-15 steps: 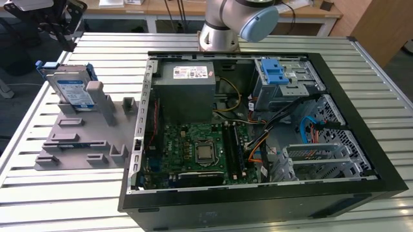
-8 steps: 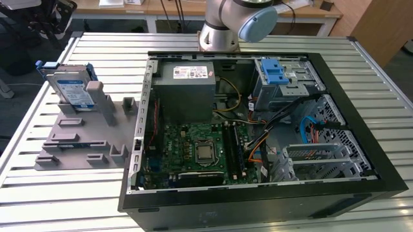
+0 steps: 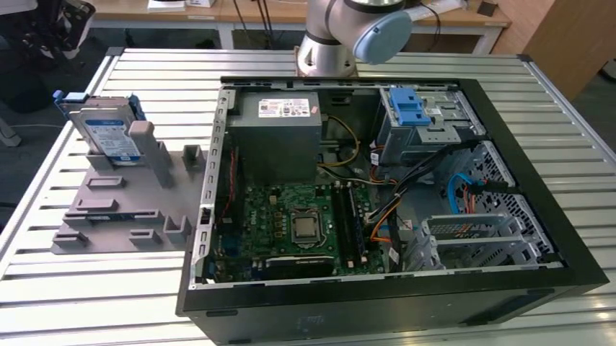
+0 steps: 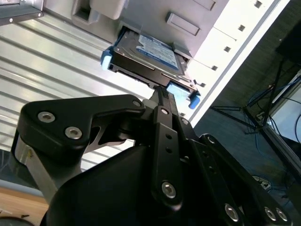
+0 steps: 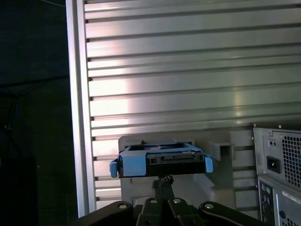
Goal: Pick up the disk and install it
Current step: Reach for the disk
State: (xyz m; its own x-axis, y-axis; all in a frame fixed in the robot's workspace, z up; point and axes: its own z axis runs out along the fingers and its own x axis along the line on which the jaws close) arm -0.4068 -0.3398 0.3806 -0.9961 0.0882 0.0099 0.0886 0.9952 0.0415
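The disk (image 3: 104,133) stands on edge in a grey holder (image 3: 115,209) on the surface, upper left of the exterior view. In the first wrist view, the gripper (image 5: 162,180), fingers closed together and empty, points at the middle of the disk's near edge. The disk's long axis runs crosswise to the fingers.

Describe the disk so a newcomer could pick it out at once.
Start at the open black computer case on the slatted metal table; on the exterior view's left of it lies a grey plastic fixture. The disk stands on edge in the fixture's far slot. It alone is a flat silver slab with a white-and-blue label in a blue frame.
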